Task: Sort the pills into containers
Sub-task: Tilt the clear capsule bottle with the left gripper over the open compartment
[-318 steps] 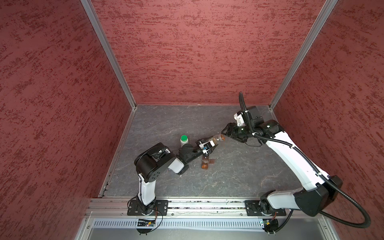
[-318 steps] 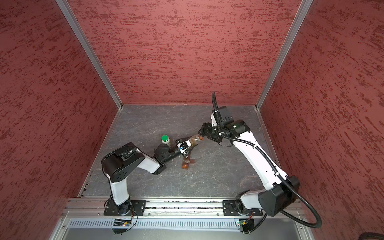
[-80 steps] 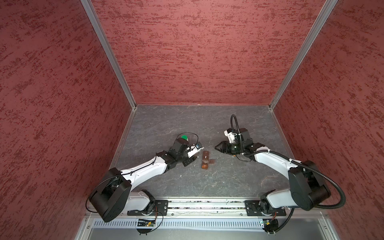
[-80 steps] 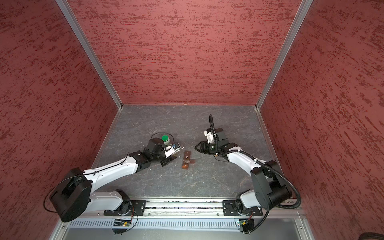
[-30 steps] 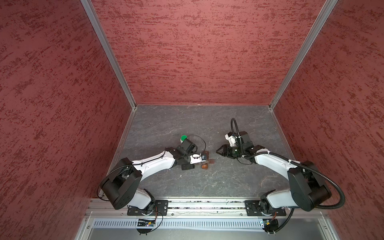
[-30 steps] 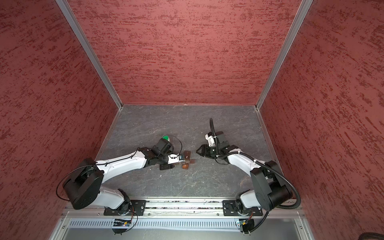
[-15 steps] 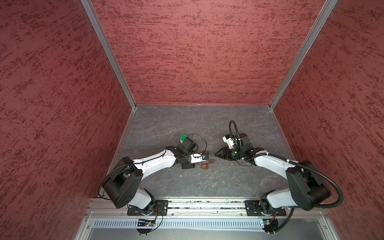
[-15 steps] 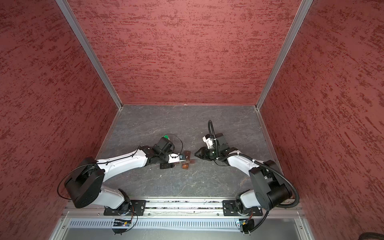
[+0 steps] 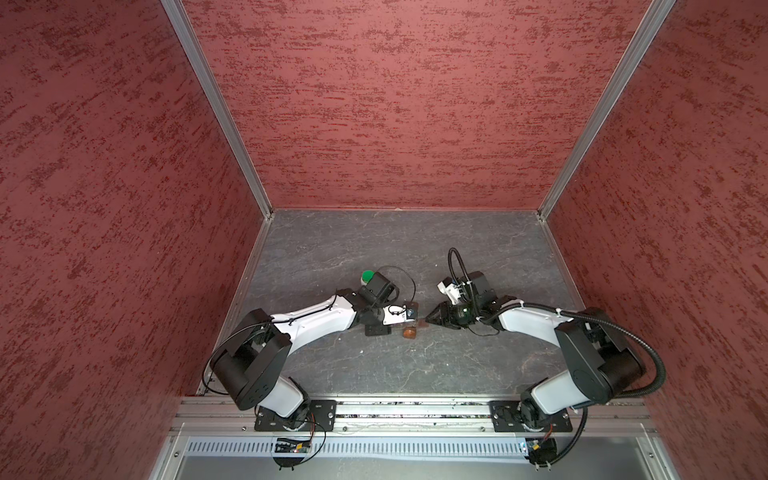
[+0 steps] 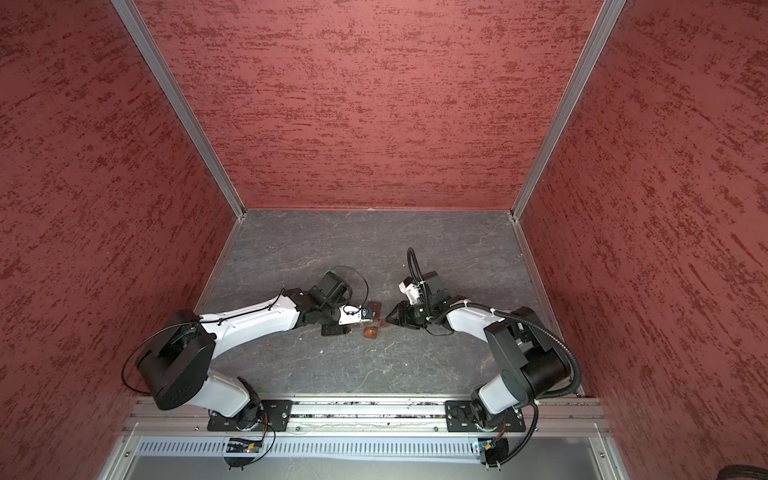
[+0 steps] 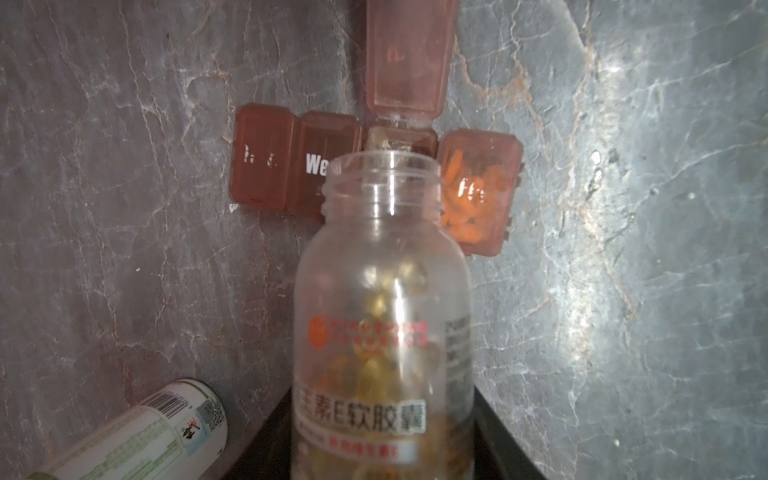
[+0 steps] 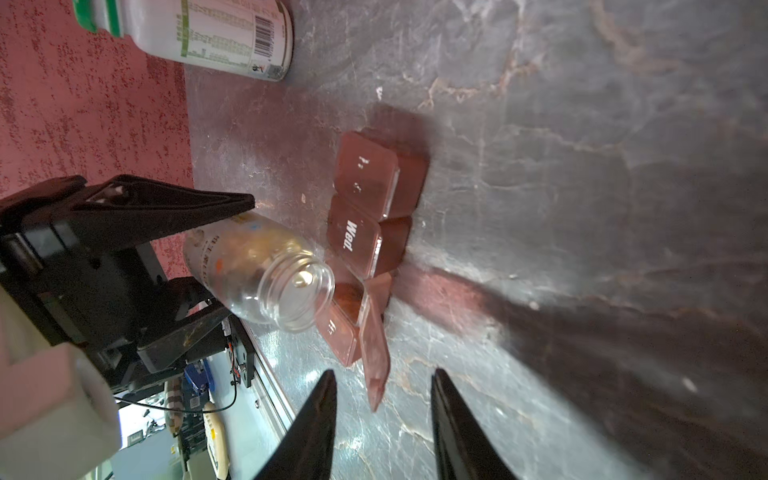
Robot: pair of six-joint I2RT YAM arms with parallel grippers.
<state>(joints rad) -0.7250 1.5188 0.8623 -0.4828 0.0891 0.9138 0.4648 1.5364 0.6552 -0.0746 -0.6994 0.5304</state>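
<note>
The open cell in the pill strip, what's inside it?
One pale yellowish piece shows near the lid hinge, likely a capsule. The clear bottle neck covers the rest of the open cell.

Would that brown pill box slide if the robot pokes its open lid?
Probably: the pill box looks thin and light, lying loose on a smooth table. Its open lid hangs on a narrow hinge, so it may flap.

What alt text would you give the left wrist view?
A clear uncapped bottle of capsules points its mouth at the open cell of a brown pill organizer on a grey table. The next cell holds orange pills; a white bottle is nearby.
</note>
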